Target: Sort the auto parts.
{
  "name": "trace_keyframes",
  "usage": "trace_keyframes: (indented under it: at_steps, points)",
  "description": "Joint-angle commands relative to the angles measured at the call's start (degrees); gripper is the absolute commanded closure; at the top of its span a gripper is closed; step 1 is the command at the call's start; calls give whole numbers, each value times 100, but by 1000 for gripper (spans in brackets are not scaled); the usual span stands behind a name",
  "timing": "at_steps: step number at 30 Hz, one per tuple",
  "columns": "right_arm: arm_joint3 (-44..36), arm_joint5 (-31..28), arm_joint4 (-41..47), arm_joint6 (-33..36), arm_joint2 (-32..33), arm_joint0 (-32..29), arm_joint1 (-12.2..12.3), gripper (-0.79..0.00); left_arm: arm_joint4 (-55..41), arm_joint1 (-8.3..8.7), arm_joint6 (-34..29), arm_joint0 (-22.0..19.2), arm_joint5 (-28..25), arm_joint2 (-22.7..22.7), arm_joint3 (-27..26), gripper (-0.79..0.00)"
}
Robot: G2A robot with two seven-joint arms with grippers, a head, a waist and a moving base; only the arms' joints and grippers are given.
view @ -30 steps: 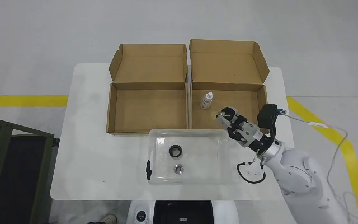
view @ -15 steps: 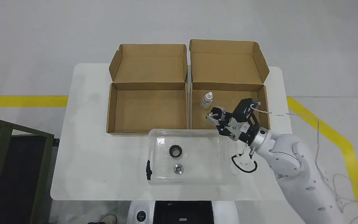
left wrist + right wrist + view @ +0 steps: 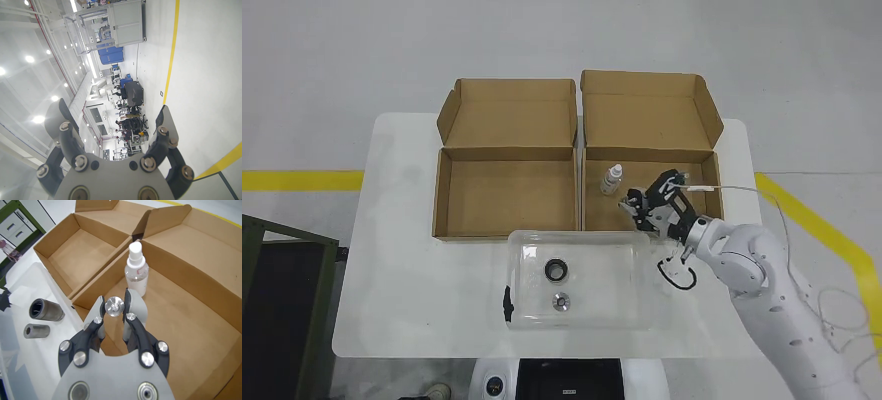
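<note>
My left gripper (image 3: 113, 113) has fingers spread wide, nothing in them. The clear bin (image 3: 627, 300) nearest me holds a wide steel sleeve (image 3: 44, 311) and a narrow bushing (image 3: 36, 330). My right gripper (image 3: 114, 302) pinches a round silver part (image 3: 114, 308) over the right cardboard box (image 3: 179, 313), by its near wall. A spray bottle (image 3: 136, 273) stands just beyond, label unreadable, with bare box floor beside it.

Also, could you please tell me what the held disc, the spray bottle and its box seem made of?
Held disc: likely metal, bright machined silvery face.
Spray bottle: probably clear plastic, see-through body, matte white cap.
Box: brown cardboard, matte, with folded flaps.
</note>
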Motion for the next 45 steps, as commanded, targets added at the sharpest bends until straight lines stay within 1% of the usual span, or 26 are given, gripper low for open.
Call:
trace_keyframes:
  at_steps: [1, 7, 13, 18, 22, 25, 27, 31, 37, 40, 42, 45]
  points:
    - [152, 7, -149, -49, -41, 79, -8, 0, 0, 0, 0, 0, 0, 0, 0, -785]
    - [460, 124, -494, -221, -159, 258, -40, 0, 0, 0, 0, 0, 0, 0, 0, -785]
    - [622, 287, -997, -309, -344, 447, -78, 0, 0, 0, 0, 0, 0, 0, 0, -785]
    - [780, 304, -1273, -299, -523, 630, -118, -9, 0, 0, 0, 0, 0, 0, 0, -785]
    - [865, 310, -1359, -257, -630, 712, -147, -157, 0, 0, 0, 0, 0, 0, 0, -785]
    - [931, 289, -1441, -233, -693, 776, -165, -237, 0, 0, 0, 0, 0, 0, 0, -785]
    - [976, 279, -1466, -240, -736, 812, -179, -265, 0, 0, 0, 0, 0, 0, 0, -785]
    - [1066, 294, -1441, -284, -821, 868, -213, -280, 0, 0, 0, 0, 0, 0, 0, -785]
    - [882, 436, -1272, -298, -639, 809, -209, -385, 0, 0, 0, 0, 0, 0, 0, -785]
    - [641, 385, -1179, -247, -421, 675, -168, -542, 0, 0, 0, 0, 0, 0, 0, -785]
    - [440, 363, -1023, -230, -267, 557, -144, -600, 0, 0, 0, 0, 0, 0, 0, -785]
    - [147, 314, -837, -191, -61, 396, -111, -643, 0, 0, 0, 0, 0, 0, 0, -785]
